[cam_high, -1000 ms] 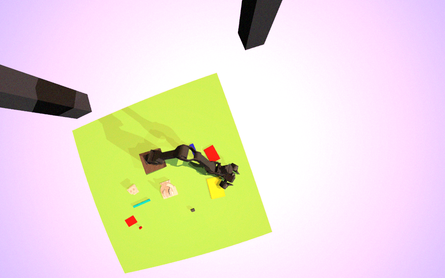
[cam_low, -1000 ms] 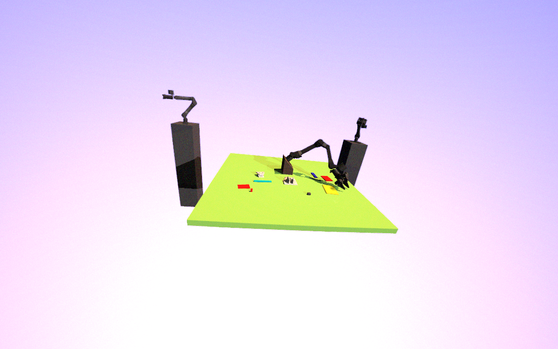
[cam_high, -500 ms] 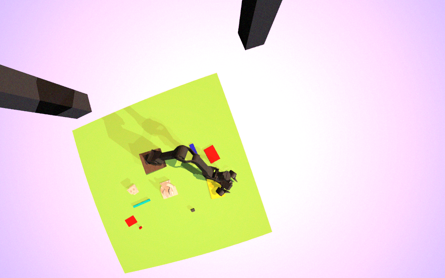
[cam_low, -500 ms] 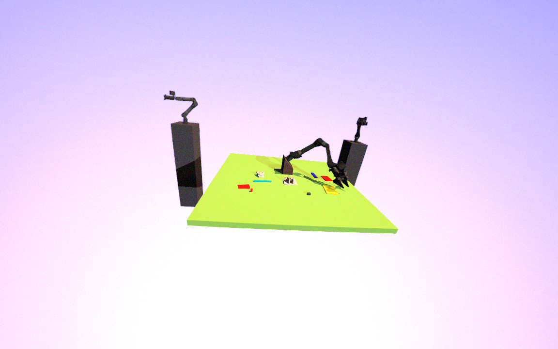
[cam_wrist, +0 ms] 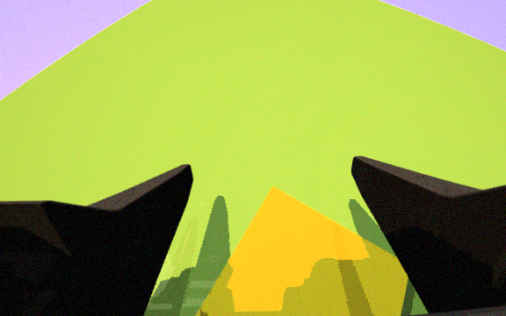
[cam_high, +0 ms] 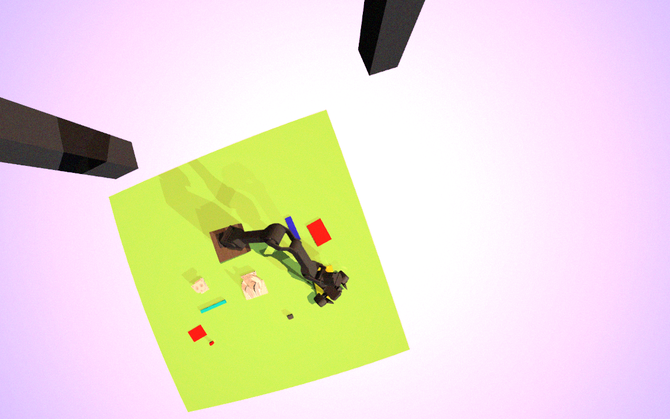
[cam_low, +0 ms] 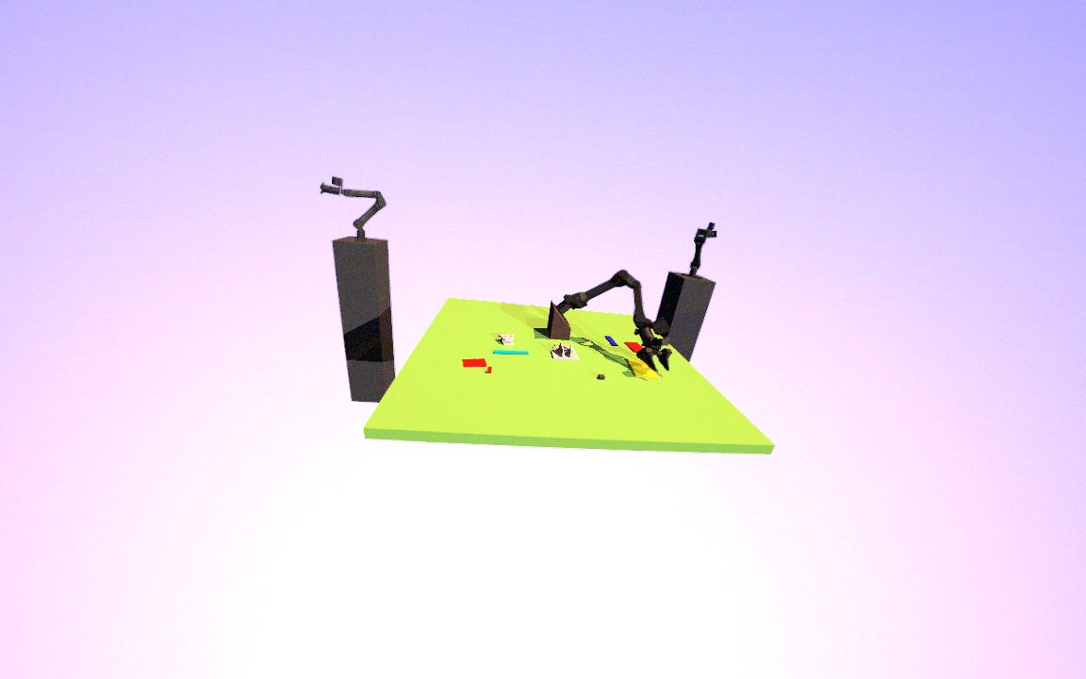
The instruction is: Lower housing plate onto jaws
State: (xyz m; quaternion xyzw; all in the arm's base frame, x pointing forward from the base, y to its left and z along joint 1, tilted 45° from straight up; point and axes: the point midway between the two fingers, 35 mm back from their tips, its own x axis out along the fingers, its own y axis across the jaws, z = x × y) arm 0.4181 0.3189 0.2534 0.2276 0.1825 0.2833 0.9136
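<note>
My gripper (cam_high: 339, 295) (cam_low: 661, 368) (cam_wrist: 271, 168) is open and empty, above and beside a flat yellow plate (cam_low: 639, 370) (cam_wrist: 275, 228), which the arm partly hides in the top view. The pale wooden assembly (cam_high: 254, 291) (cam_low: 564, 355) stands near the arm's base, with curved pieces on top that look like the two jaws. A smaller pale piece (cam_high: 200, 285) (cam_low: 506, 339) with round marks stands farther left. Which piece is the housing plate I cannot tell for sure. No plate covers the jaws.
A red plate (cam_high: 319, 232) and blue bar (cam_high: 291, 227) lie behind the gripper. A small dark block (cam_high: 289, 316) (cam_low: 600, 376) lies left of it. A cyan bar (cam_high: 213, 306), another red plate (cam_high: 197, 333) and small red piece (cam_high: 211, 343) lie far left.
</note>
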